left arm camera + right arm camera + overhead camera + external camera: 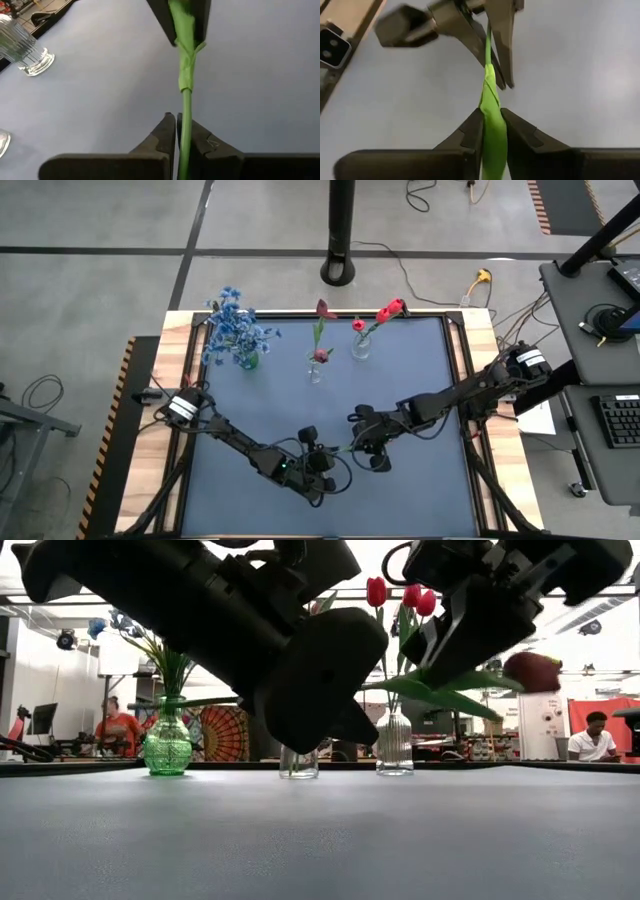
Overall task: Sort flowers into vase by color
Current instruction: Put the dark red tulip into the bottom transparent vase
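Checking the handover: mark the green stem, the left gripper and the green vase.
green stem (186, 107), left wrist view, bare stalk.
left gripper (183, 131), left wrist view, between fingertips, shut on it.
green vase (167, 745), low view, belly.

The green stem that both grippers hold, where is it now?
In the high view, the green stem hangs above the table's near middle, between the left gripper and right gripper, nearer than the clear vases.

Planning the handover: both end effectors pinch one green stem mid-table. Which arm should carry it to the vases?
Probably right. The right end effector grips the stem nearer the red-flower vase than the left end effector.
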Robot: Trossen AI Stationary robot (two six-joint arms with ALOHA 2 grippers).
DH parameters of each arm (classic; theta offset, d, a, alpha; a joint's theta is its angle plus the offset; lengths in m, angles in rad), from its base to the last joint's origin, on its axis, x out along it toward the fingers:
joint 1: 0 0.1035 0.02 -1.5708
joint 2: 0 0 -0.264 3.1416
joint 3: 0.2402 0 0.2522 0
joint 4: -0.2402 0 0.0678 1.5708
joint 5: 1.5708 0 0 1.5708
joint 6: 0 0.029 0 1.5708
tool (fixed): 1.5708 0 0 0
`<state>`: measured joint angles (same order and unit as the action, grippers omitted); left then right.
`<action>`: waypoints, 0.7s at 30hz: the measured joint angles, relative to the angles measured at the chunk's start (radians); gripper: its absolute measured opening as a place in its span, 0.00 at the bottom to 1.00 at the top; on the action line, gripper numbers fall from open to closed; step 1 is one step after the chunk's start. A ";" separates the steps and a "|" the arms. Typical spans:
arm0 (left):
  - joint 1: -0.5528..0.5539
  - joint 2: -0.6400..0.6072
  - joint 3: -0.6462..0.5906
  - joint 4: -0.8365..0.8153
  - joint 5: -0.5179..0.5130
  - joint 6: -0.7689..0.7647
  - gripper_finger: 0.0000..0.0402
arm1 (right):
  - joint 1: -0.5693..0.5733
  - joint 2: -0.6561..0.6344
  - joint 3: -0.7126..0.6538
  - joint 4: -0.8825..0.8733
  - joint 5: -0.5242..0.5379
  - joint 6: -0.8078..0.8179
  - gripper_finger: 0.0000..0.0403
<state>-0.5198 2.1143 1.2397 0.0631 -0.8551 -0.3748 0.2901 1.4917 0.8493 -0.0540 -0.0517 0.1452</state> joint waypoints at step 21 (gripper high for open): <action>-0.014 -0.032 -0.154 0.421 -0.129 0.129 0.00 | 0.016 -0.202 0.293 -0.411 0.085 -0.090 0.43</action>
<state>-0.5335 2.0824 1.0853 0.4838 -0.9840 -0.2463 0.3058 1.2893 1.1422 -0.4652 0.0337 0.0550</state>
